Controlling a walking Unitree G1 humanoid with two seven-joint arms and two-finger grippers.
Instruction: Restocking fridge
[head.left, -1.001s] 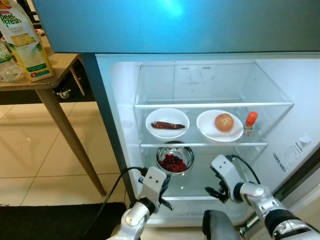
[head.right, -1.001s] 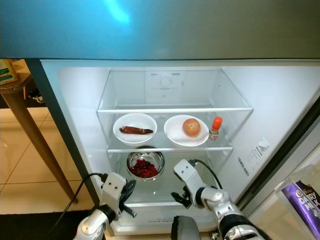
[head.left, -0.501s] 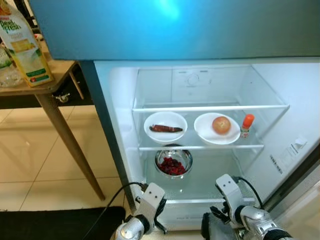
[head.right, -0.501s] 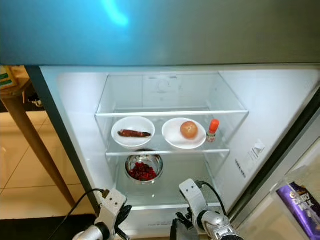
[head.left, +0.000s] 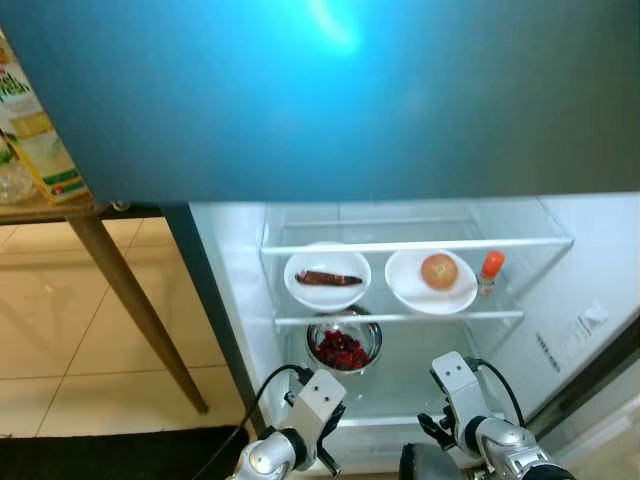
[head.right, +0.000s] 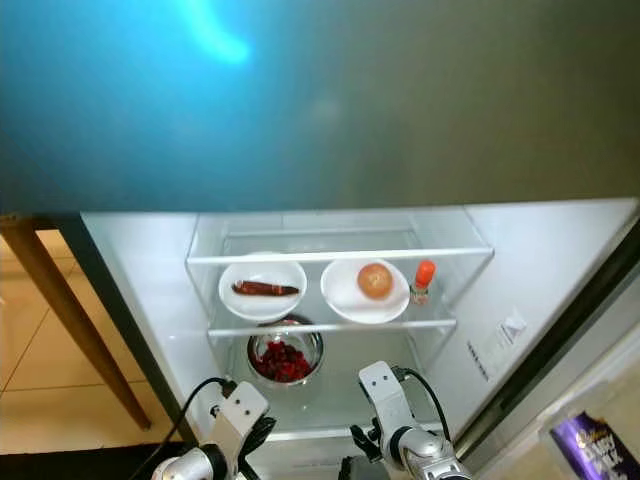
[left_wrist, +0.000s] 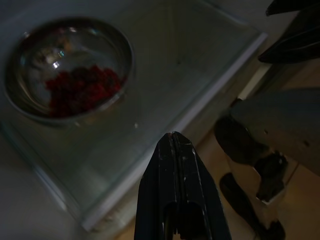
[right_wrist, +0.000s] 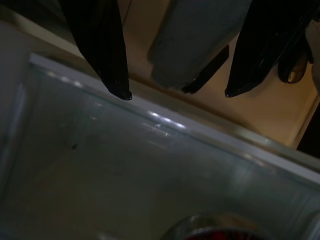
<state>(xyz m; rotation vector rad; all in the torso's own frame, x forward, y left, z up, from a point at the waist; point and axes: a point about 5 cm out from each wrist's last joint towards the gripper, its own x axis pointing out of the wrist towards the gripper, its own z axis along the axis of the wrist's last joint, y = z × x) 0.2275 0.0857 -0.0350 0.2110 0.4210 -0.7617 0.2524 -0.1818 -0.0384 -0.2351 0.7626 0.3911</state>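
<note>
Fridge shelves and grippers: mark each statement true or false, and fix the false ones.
1. The steel bowl of red berries sits below the shelf that holds the two plates. True.
2. The onion lies on the left plate. False: it is on the right plate; the left plate holds a dark red chilli.
3. The left gripper is shut and holds nothing. True.
4. The right gripper is shut. False: its fingers stand apart.
</note>
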